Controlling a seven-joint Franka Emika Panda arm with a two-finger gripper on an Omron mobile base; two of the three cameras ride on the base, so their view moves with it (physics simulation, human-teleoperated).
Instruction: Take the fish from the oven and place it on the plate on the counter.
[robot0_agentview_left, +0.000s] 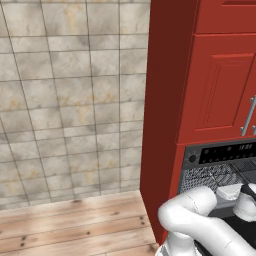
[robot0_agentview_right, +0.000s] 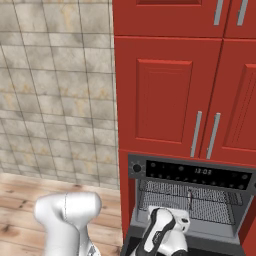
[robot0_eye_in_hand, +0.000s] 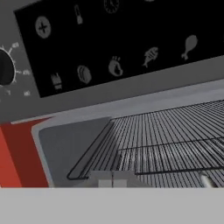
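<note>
The oven (robot0_agentview_right: 192, 175) stands open in the red cabinetry, its dark control panel above grey wire racks (robot0_agentview_right: 210, 202). A slender grey thing, apparently the fish (robot0_agentview_right: 190, 197), lies on the rack; in the hand view a pale sliver (robot0_eye_in_hand: 204, 179) of it shows at the lower right. My gripper (robot0_eye_in_hand: 113, 178) is shut with nothing in it, level with the rack's front left corner and left of the fish. The hand (robot0_agentview_right: 166, 225) hovers at the oven mouth. The oven (robot0_agentview_left: 220, 165) also sits at the right edge of the left base view. The plate and the counter are out of view.
Red cabinet doors (robot0_agentview_right: 170, 95) with silver handles rise above the oven. A tiled wall (robot0_agentview_left: 70, 100) and wooden floor (robot0_agentview_left: 75, 225) lie to the left. The lowered oven door (robot0_agentview_right: 131, 246) is beneath the arm. A knob (robot0_eye_in_hand: 5, 68) and cooking icons mark the panel.
</note>
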